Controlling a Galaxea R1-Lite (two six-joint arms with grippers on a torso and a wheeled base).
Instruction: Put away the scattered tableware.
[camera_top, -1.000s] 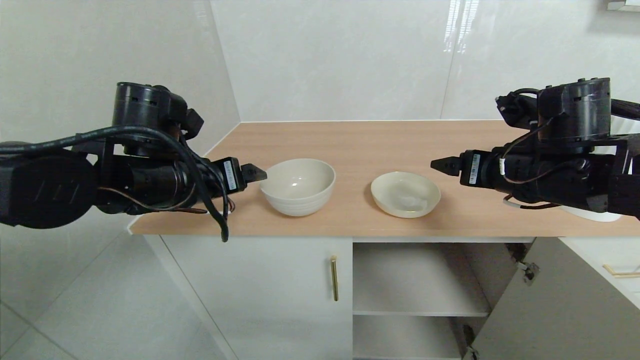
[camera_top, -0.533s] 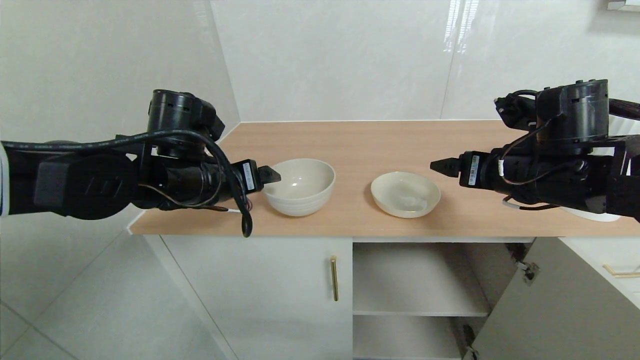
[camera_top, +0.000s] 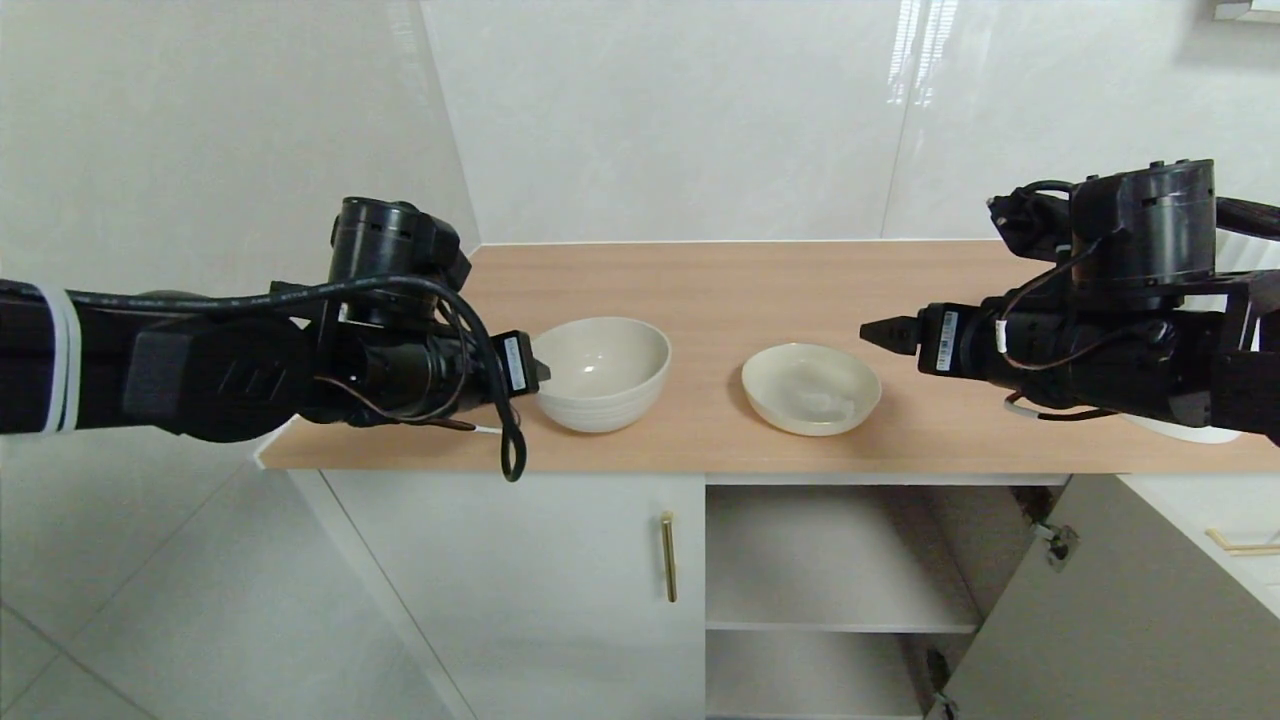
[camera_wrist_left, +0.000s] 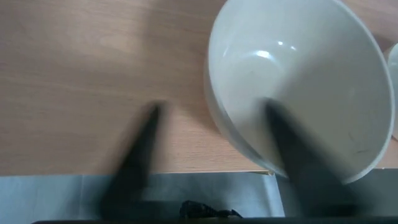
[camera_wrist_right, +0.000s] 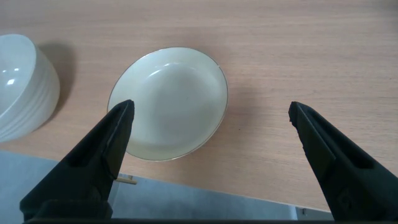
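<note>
Left wrist view: my left claw (camera_wrist_left: 211, 109) is spread and straddles the bowl (camera_wrist_left: 298, 74) at its left rim, one finger inside, one outside. Bowl sits on the counter (camera_top: 720, 290), dish (camera_top: 810, 388) just right of it. Right claw (camera_top: 875, 332), also spread, hangs past the dish; left arm's nearer.

On the countertop (camera_top: 720, 280), near its front edge, sit 2 things: the bowl (camera_top: 598, 372) left, the shallow plate (camera_top: 811, 388) right, apart. Below the plate, the open cabinet (camera_top: 830, 545) has 1 shelf (camera_top: 840, 610) inside.
</note>
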